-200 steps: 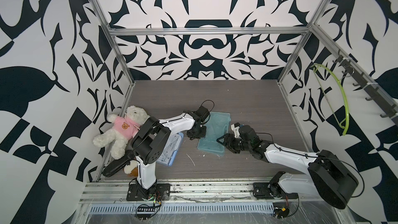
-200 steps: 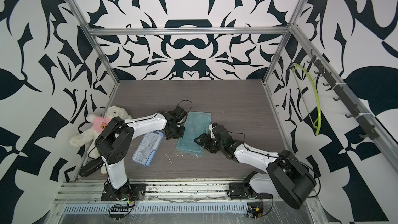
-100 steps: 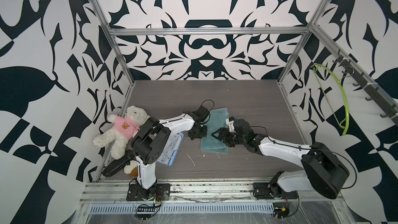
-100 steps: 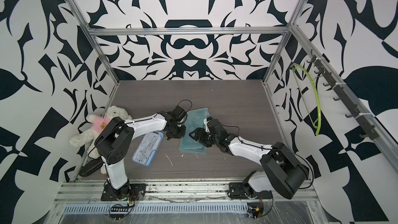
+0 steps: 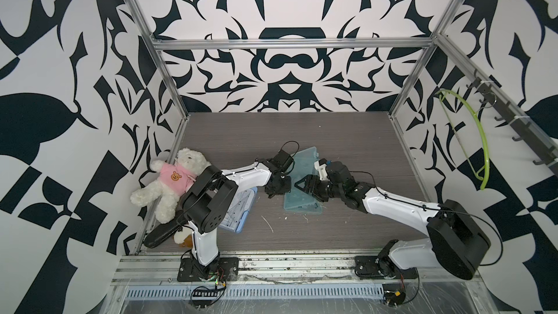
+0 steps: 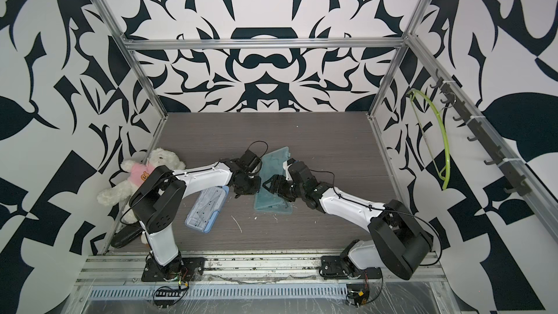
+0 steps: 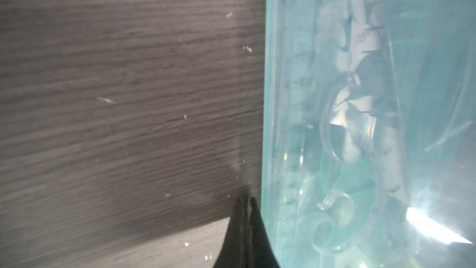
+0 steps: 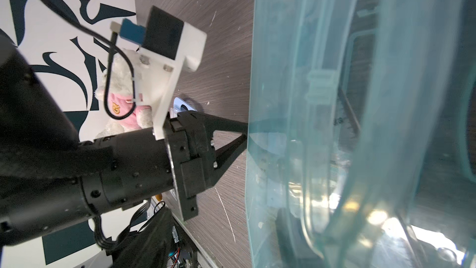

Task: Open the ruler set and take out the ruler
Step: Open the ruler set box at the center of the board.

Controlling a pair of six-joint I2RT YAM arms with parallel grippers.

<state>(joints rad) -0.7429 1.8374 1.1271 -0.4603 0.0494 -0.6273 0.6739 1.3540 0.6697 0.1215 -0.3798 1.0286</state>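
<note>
My closed left jaws press the edge of the ruler set (image 5: 302, 203), lying mid-surface (image 5: 332, 140), probably to stop it sliding, while my right jaws reach its seemingly lifted lid (image 5: 306, 158), and I cannot tell how wide they stand.

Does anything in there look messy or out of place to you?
Yes. The green case lies half open, its lid tilted up. White scraps litter the table, and a teddy bear slumps against the side wall.
</note>
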